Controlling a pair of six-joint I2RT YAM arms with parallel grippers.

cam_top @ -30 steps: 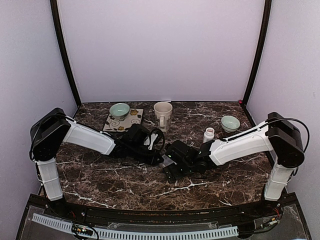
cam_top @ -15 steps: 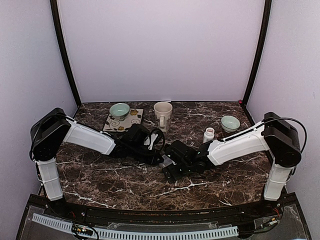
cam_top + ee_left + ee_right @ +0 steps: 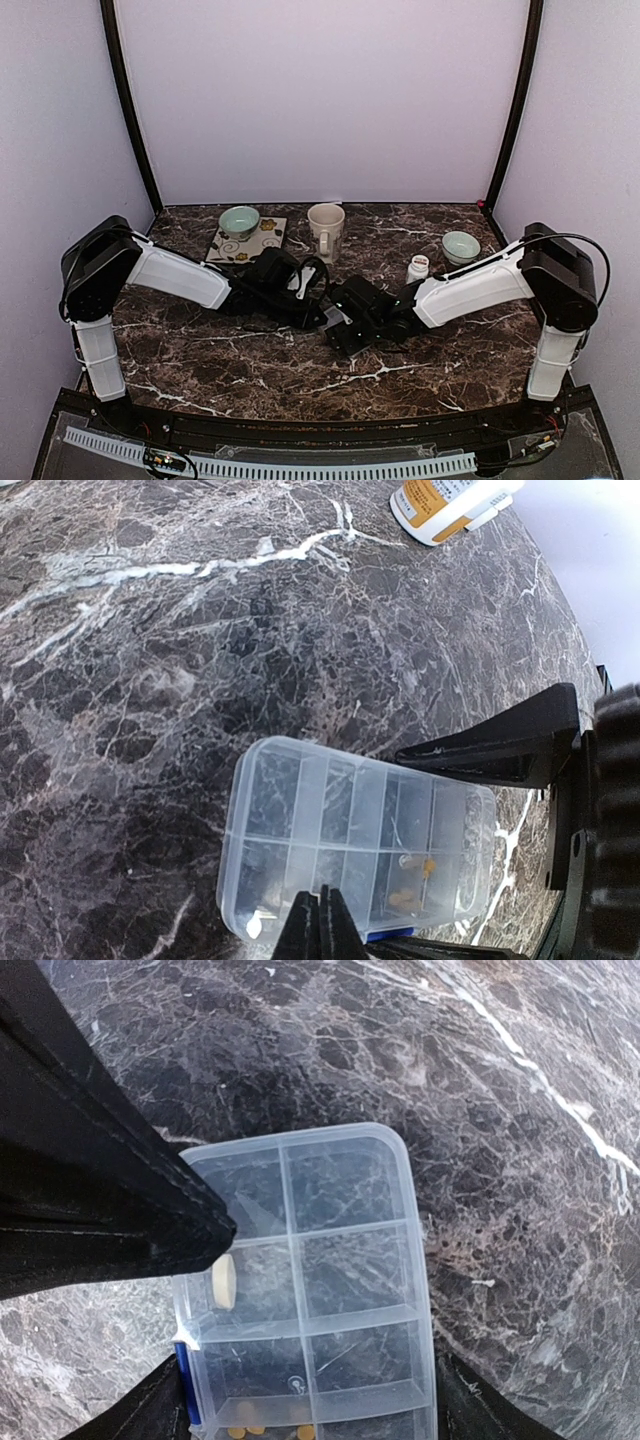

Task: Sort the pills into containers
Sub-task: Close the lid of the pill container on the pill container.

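Left arm reaches in to the table's [image 3: 200, 360] middle. The left gripper [image 3: 315, 920] is clenched tight, its tips pressed together over the near rim of the pill-organizer tray [image 3: 330, 820]. I cannot tell whether they nip the rim or only rest above it.

The tray lies flat on the marble between the two grippers, centre of the table, lid not made out. One white pill [image 3: 224, 1282] sits in a compartment just under the left tip. A few orange pills [image 3: 412, 882] share a cell further along.

The right gripper [image 3: 310, 1415] straddles the tray's end, one finger at each long side, jaws apart and nothing gripped yet. Over the last second the right arm has edged leftward and its jaws have come in from their widest. They are now just beside the tray walls.

Reading: the right side looks to be closing to steady the tray so pills can be placed or nudged without it sliding. Sorting is barely begun — most cells are bare.

Pill bottle [image 3: 445, 498] stands upright, well off to the right.
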